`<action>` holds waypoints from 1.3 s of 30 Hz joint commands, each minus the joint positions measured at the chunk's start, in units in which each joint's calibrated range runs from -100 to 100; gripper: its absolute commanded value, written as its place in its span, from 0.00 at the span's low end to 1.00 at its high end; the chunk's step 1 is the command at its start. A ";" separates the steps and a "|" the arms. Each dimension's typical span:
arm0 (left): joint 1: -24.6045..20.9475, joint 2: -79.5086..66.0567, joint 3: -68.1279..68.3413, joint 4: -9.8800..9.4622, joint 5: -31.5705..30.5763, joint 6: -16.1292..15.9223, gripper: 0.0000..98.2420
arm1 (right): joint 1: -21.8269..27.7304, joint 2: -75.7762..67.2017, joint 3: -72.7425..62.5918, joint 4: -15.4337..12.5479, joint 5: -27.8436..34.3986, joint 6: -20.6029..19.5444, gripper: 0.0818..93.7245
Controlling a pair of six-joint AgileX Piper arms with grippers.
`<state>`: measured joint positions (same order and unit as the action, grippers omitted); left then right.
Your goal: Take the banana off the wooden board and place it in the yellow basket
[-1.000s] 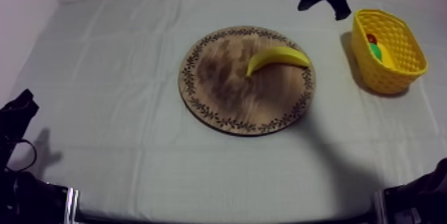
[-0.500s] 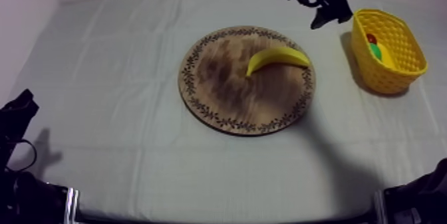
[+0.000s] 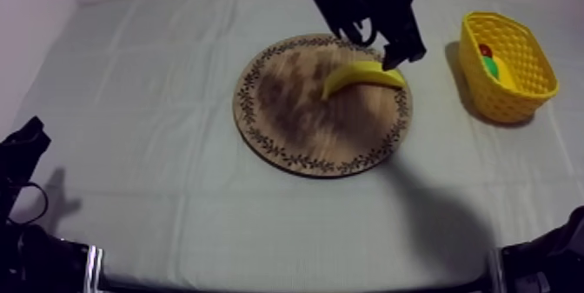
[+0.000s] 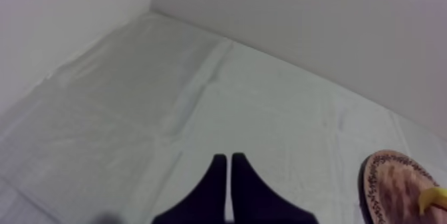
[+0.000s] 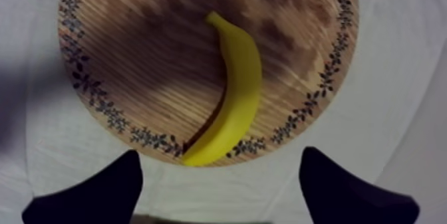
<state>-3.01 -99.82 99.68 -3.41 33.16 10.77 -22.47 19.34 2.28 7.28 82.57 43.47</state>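
The banana (image 3: 361,75) lies on the right half of the round wooden board (image 3: 295,114), curved, with one end near the patterned rim. My right gripper (image 3: 382,46) hangs open over the board's far edge, just behind the banana and touching nothing. From the right wrist, the banana (image 5: 236,94) lies on the board (image 5: 133,60) ahead of the wide-apart fingers (image 5: 100,193), and the right gripper (image 5: 221,157) holds nothing. My left gripper (image 4: 228,173) is shut, a narrow wedge over bare cloth, resting low at the table's left front (image 3: 22,144). The board's edge (image 4: 392,187) shows beyond it.
The yellow basket (image 3: 521,31) stands at the table's right, beyond the board. A small red fruit (image 3: 485,50) and a green fruit (image 3: 491,66) lie inside it. Bare cloth stretches left of and in front of the board.
My right arm has come down over the board's far edge by the banana, and its fingers have spread apart. The left arm, banana and basket have not moved.
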 commanded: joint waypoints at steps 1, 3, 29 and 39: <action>0.01 0.00 -0.01 0.01 -0.01 0.00 0.00 | -0.17 2.53 -0.44 0.12 -0.59 -0.06 0.93; 0.01 0.00 -0.01 0.01 -0.01 0.00 0.00 | -0.30 4.52 -1.15 0.01 -0.99 -0.06 0.93; 0.01 0.00 -0.01 0.01 -0.01 0.00 0.00 | 0.93 22.33 -9.50 3.49 -12.22 -1.12 0.92; 0.01 0.00 -0.01 0.01 -0.01 0.00 0.00 | 1.32 24.15 -10.29 4.23 -14.88 -2.06 0.75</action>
<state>-3.01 -99.82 99.68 -3.41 33.16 10.77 -21.16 43.49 -7.92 11.50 67.59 41.37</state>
